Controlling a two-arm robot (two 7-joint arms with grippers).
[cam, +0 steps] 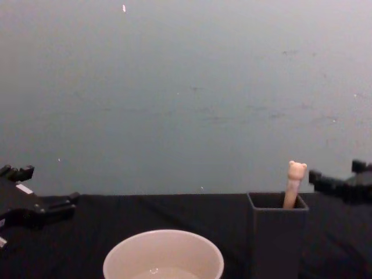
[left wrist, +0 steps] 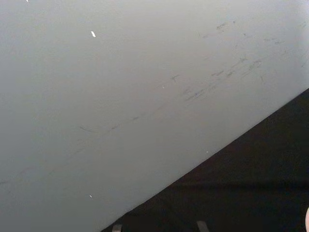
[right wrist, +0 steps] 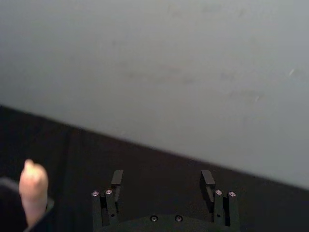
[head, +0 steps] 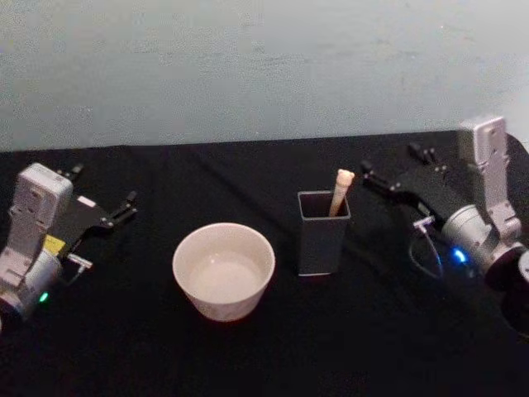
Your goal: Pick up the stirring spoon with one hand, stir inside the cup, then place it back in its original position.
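while the left gripper [head: 103, 194] rests with its fingers spread at the left side of the black table [head: 124, 347], the cup [head: 223, 270] stands near the middle. just right of it, the stirring spoon [head: 340, 192] stands inside the dark holder [head: 323, 233], leaning on its right wall. the right gripper [head: 397, 169], also spread and empty, hovers near the bear head.

No text, brand, number or sign is readable anywhere. The left arm [head: 37, 236] carries a small white label and a yellow sticker, both left of the cup [head: 223, 270], but neither is legible.
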